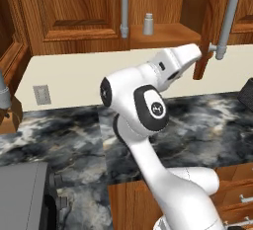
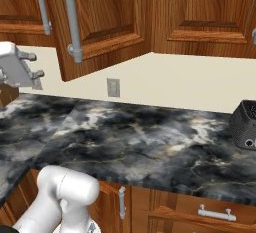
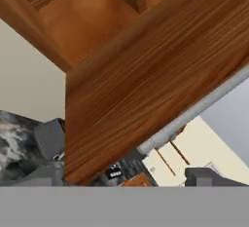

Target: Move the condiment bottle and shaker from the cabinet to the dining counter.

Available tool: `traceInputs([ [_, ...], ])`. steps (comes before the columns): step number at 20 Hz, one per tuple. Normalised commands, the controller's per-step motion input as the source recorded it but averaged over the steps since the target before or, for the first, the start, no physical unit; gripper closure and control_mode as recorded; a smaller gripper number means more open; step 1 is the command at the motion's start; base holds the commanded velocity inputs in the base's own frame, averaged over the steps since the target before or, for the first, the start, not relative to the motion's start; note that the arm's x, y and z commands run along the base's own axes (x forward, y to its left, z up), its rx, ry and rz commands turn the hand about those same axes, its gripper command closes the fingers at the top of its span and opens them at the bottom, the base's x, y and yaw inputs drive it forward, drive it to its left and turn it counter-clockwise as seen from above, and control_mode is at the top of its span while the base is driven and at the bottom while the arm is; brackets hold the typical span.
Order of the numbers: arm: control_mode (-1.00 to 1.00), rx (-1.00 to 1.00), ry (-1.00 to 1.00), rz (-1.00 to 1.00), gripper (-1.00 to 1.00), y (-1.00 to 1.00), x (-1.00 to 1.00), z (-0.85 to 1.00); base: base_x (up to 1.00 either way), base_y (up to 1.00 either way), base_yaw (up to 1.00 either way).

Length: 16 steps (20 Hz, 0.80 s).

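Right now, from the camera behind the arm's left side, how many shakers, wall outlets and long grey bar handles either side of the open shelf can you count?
Shaker: 1
Wall outlet: 1
Bar handles flanking the shelf: 2
Total: 4

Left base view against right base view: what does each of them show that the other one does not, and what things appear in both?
Left base view: the pale shaker stands upright on the shelf of the open cabinet, and a grey box sits at the lower left.
Right base view: the gripper is at the left edge, with its jaws apart and nothing between them, beside the open door.
Both: the marbled counter, the wall outlet and the grey bar handles on the cabinet doors.
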Motion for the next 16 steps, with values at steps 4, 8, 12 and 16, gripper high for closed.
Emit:
traceInputs([
  [4,-1.0,-0.09,0.03,-0.14,-1.0,-0.28,0.71,0.0,0.0,0.0,0.0],
  [8,-1.0,-0.05,0.08,-0.13,-1.0,-0.36,0.66,0.0,0.0,0.0,0.0],
  [12,-1.0,0.0,0.03,-0.17,-1.0,-0.71,0.11,0.0,0.0,0.0,0.0],
  [16,-1.0,0.0,0.0,0.0,-1.0,-0.46,0.03,0.0,0.0,0.0,0.0],
])
